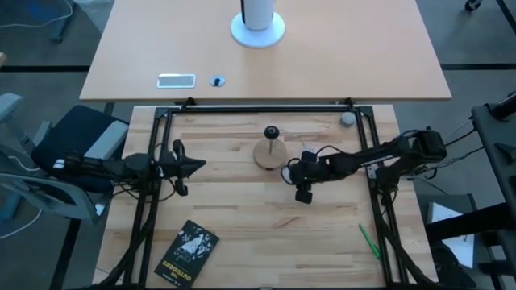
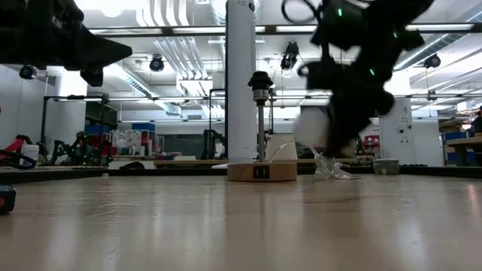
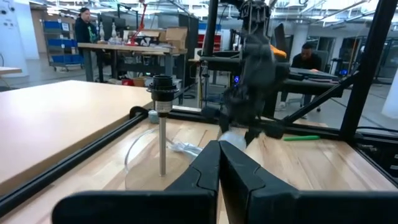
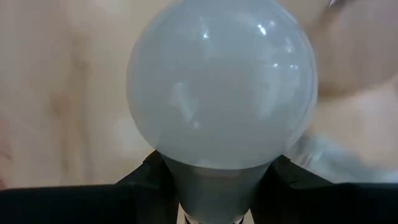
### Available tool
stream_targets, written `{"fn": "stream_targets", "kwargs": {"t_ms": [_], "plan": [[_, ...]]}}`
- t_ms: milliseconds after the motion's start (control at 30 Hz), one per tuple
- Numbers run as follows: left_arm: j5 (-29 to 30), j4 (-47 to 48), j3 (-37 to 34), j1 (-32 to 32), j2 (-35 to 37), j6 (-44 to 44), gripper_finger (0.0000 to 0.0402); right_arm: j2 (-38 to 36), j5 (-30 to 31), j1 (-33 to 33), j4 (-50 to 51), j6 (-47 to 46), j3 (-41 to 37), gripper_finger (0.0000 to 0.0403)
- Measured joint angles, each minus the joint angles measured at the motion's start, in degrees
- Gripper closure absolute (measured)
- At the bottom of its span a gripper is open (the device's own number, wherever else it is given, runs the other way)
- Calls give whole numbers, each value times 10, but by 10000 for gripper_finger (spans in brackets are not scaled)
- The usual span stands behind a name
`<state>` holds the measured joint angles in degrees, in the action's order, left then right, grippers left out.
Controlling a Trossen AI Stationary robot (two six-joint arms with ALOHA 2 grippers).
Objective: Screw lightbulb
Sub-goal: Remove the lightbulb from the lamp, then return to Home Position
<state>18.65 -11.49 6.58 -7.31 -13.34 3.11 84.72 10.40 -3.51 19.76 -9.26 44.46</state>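
lightbulb [image 4: 221,93] frosted white | claw [image 4: 217,186] black | pen [image 1: 369,241] green

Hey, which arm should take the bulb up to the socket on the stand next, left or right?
Right. The right gripper already holds the lightbulb just beside the stand with its empty socket. The left gripper is shut, holds nothing, and sits farther away.

right arm reaches in from the right, its gripper [image 1: 297,171] held above the worktop, jaws clamped on the lightbulb [image 4: 222,87]. left arm waits at the left side, gripper [image 1: 196,165] with jaws together.
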Motion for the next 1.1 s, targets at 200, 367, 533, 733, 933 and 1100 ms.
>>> {"fn": "stream_targets", "kwargs": {"t_ms": [200, 367, 533, 733, 933, 1100], "plan": [[0, -1, -2, 0, 8, 0, 401, 39, 0, 0, 6, -22, -31, 278], [0, 0, -2, 0, 4, 9, 401, 62, 0, 0, -3, -23, -31, 275], [0, -6, -2, 0, -1, 9, 401, 58, 0, 0, -6, -15, -30, 227], [0, -10, -2, 0, -1, 9, 402, 34, -6, 1, 2, -4, -28, 165], [0, -10, -2, 0, -13, 5, 401, -36, -7, 0, 19, 2, -28, 148], [0, -10, -2, 0, -34, 5, 401, -134, -7, -2, 37, 4, -27, 159]]}}
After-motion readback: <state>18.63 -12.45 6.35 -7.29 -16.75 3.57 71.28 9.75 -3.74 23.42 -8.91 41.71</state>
